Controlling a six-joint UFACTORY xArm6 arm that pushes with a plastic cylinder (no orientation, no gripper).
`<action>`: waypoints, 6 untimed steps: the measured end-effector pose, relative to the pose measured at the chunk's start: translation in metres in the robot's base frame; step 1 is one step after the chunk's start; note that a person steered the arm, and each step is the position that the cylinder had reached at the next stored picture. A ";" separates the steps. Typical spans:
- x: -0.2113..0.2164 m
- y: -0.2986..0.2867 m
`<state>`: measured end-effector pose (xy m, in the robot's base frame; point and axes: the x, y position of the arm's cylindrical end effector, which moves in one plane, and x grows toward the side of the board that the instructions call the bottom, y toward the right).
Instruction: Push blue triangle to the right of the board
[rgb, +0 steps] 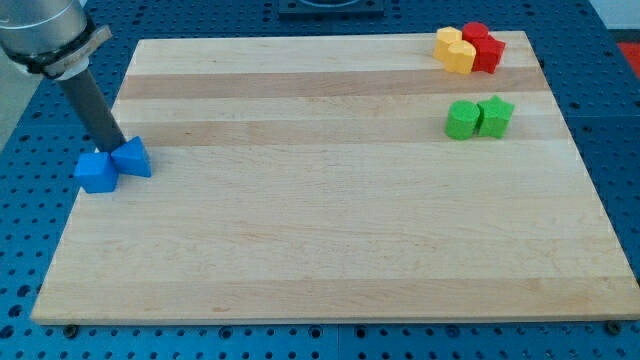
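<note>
At the board's (330, 230) left edge, abt mid-height, sits the blue triangle (133, 158), touching a second blue block (97, 172) just to its left, which hangs partly off the board. My tip (112, 143) is right at both, pressed in behind where they meet. No fingers on this rig, just the rod. Far across, near the board's top right corner: yellow blocks (454, 48) and red blocks (483, 45) bunched together; below them two green blocks (478, 118) touching. Board lies on the blue desk (30, 200).
</note>
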<state>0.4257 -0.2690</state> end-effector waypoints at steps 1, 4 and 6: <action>0.015 0.026; 0.025 0.094; 0.037 0.138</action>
